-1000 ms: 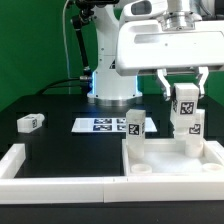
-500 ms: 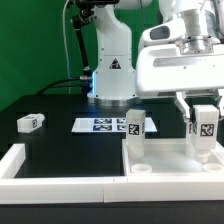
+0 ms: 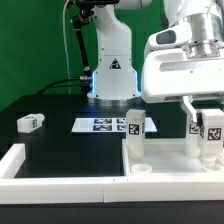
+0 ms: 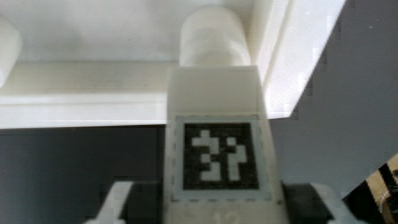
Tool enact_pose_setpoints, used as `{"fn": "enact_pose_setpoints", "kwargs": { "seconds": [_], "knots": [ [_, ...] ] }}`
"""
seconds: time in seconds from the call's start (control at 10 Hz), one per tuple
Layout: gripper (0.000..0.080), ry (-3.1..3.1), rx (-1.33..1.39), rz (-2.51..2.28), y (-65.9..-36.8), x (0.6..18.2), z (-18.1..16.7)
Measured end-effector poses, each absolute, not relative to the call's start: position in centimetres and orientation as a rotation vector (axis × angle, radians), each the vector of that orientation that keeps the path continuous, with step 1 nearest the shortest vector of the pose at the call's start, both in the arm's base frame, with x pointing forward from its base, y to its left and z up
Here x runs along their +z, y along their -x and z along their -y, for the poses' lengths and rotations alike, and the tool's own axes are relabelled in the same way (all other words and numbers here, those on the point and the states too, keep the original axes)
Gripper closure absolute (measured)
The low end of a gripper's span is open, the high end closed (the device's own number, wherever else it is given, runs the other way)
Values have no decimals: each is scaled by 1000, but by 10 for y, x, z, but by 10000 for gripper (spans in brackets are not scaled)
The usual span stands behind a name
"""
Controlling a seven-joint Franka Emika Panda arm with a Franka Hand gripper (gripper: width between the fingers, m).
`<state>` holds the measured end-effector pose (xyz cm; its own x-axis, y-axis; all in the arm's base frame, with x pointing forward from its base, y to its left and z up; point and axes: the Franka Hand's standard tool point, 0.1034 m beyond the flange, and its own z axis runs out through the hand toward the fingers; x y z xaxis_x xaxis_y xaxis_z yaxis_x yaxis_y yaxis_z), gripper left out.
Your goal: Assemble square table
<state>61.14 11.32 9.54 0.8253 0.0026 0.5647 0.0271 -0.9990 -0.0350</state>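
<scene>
The white square tabletop (image 3: 170, 163) lies at the front of the exterior view's right, with one tagged white leg (image 3: 133, 134) standing upright at its left far corner. My gripper (image 3: 211, 122) is shut on a second tagged leg (image 3: 211, 135) and holds it upright over the tabletop's near right corner. In the wrist view that leg (image 4: 217, 140) fills the middle between my fingers (image 4: 125, 203), with the tabletop's raised rim (image 4: 107, 90) beyond it. A third tagged leg (image 3: 30, 122) lies on the black table at the exterior view's left.
The marker board (image 3: 100, 125) lies flat behind the tabletop. Long low white wall bars (image 3: 55, 180) run along the front and left. The robot base (image 3: 112, 70) stands at the back.
My gripper has carried the held leg toward the exterior view's right and a little lower, from mid-tabletop to its near right corner.
</scene>
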Motion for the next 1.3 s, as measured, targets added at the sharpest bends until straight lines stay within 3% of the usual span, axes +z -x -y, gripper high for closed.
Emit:
{"fn": "enact_pose_setpoints", "kwargs": {
  "seconds": [1.3],
  "knots": [
    [508, 2980, -944, -2, -616, 79, -120]
  ]
}}
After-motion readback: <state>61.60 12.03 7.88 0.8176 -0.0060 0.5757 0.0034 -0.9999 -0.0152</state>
